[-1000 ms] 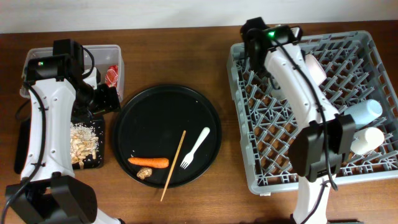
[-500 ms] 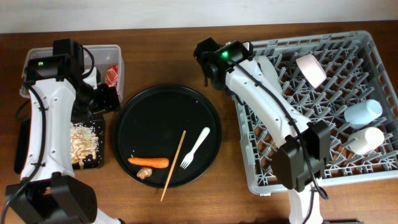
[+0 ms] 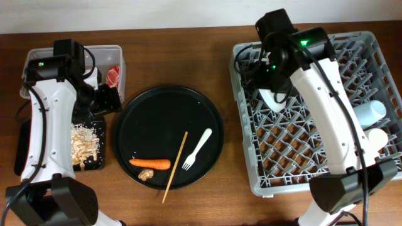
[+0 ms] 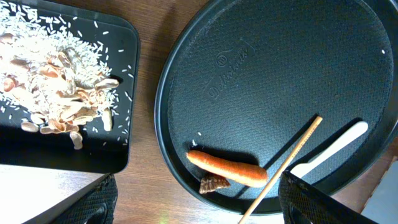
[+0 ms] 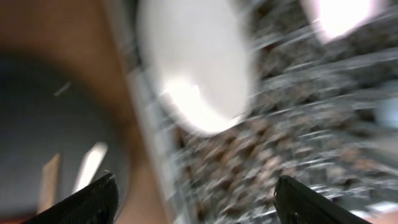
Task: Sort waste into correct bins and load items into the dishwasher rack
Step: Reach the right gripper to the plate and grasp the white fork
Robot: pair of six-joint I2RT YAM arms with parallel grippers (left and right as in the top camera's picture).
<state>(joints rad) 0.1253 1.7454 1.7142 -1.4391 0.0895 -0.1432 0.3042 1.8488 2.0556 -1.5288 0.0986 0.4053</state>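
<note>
My right gripper (image 5: 199, 200) hangs open and empty over the left part of the grey dishwasher rack (image 3: 295, 163). A pale round plate (image 5: 198, 68) sits in the rack just under it; its white edge (image 3: 274, 100) shows below the arm. The wrist view is blurred. A light-blue cup (image 3: 370, 112) and a white cup (image 3: 377, 139) lie at the rack's right side. My left gripper (image 4: 199, 202) is open and empty between the bins and the round black tray (image 3: 168, 107). On that tray lie an orange carrot (image 4: 227, 169), a brown lump (image 4: 213, 183) and the white fork (image 3: 198, 148).
A wooden chopstick (image 3: 175, 166) lies across the round tray's front edge. The clear tub (image 3: 118, 51) at the back left holds a red-and-white wrapper (image 3: 113, 76). The shallow black tray (image 4: 68, 155) holds beige rice-like bits (image 4: 59, 87). My right arm spans the rack.
The right arm swung left past the rack's corner and back over the rack, and its jaws have gone from shut to open. The left arm has not moved.
</note>
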